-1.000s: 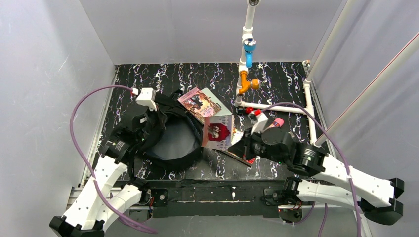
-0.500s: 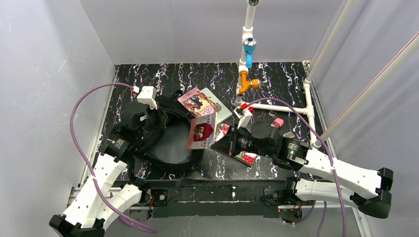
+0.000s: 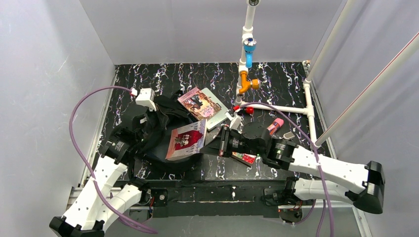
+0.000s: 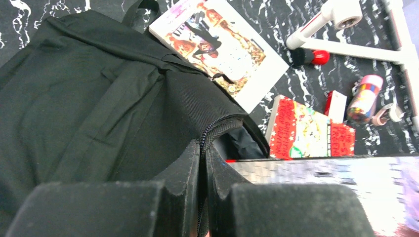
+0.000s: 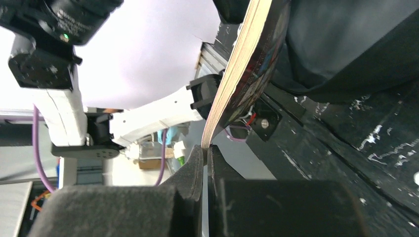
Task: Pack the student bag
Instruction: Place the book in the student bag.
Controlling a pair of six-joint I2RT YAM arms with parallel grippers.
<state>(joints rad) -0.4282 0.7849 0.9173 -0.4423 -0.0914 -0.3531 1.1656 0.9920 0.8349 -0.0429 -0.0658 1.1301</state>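
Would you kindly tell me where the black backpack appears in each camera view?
Top external: backpack left of centre, under the held book.
Left wrist: backpack fills the left half.
Right wrist: backpack upper right, behind the book.
Shared landmark: the book in the right gripper.

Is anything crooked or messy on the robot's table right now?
Nothing is spilled or broken. The book pinched in the right gripper hangs tilted over the student bag, not yet inside. The left gripper pinches the bag's zipper edge. A second book lies slanted beside the bag.
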